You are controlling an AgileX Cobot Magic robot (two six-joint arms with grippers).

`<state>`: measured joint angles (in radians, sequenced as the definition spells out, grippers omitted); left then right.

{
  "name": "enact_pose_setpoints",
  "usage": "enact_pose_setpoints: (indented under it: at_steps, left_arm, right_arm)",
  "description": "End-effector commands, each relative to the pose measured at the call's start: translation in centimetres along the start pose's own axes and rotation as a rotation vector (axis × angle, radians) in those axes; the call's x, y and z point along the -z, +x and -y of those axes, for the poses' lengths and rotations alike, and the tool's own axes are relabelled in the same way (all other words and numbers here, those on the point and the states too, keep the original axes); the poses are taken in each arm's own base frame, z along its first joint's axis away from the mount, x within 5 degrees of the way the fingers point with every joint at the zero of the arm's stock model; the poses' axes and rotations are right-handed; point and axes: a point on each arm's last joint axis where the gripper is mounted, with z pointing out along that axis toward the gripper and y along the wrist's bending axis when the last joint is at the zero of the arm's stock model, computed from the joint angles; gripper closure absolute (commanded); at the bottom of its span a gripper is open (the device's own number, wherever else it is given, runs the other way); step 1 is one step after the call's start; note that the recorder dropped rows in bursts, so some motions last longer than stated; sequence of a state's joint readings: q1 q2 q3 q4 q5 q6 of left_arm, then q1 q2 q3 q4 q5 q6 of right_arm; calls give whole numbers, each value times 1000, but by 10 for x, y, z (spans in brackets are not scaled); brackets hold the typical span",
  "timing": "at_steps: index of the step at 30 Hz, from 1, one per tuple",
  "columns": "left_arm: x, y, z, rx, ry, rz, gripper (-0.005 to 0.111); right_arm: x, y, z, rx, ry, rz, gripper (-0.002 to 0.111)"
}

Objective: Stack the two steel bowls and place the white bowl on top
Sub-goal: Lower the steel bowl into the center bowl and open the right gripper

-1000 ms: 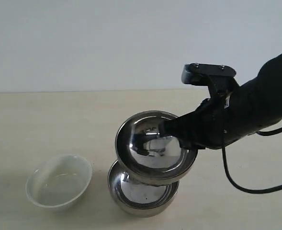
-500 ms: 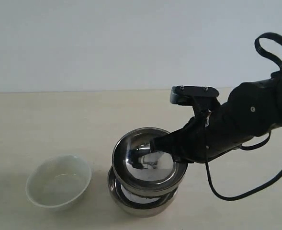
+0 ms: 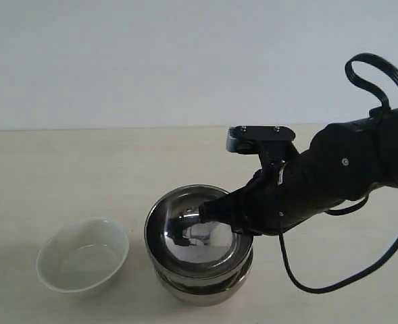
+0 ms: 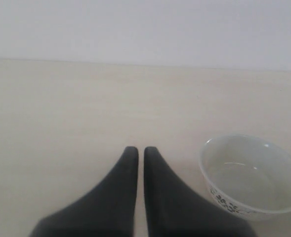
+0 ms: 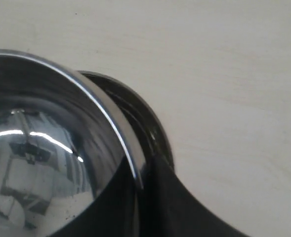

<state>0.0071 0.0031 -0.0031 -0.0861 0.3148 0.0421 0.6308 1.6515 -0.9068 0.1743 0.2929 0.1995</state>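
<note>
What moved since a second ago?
The right gripper carried its steel bowl down and leftward into the other steel bowl, still pinching the rim. The white bowl and the other steel bowl stayed put.

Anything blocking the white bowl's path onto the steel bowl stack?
Yes: the right hand clamps the upper steel bowl's rim, reaching over the stack. Nothing else visible between it and the white bowl.

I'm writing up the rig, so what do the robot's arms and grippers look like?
The right arm is bulky matte black, with a flat black bracket on top and black cables looping off it. The left gripper and right gripper have smooth black fingers tapering to narrow tips. No markings show.
</note>
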Motion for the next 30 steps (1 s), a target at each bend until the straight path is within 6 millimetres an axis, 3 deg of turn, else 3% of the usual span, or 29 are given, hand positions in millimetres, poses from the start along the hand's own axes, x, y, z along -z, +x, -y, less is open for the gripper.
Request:
enact_pose_setpoints:
  at_steps: [1, 8, 13, 25, 27, 30]
  left_arm:
    - [0, 0, 0, 4, 5, 7, 103]
    - [0, 0, 0, 4, 5, 7, 103]
    - [0, 0, 0, 4, 5, 7, 103]
    - [0, 0, 0, 4, 5, 7, 103]
    - [0, 0, 0, 4, 5, 7, 103]
    - [0, 0, 0, 4, 5, 7, 103]
  right_arm:
    - [1, -2, -7, 21, -20, 37, 108]
    - [-2, 0, -6, 34, -15, 25, 108]
    - [-17, 5, -3, 30, 1, -12, 108]
    - [-17, 3, -4, 32, -4, 9, 108]
    - [-17, 3, -4, 32, -4, 9, 106]
    - [-17, 3, -4, 32, -4, 9, 91]
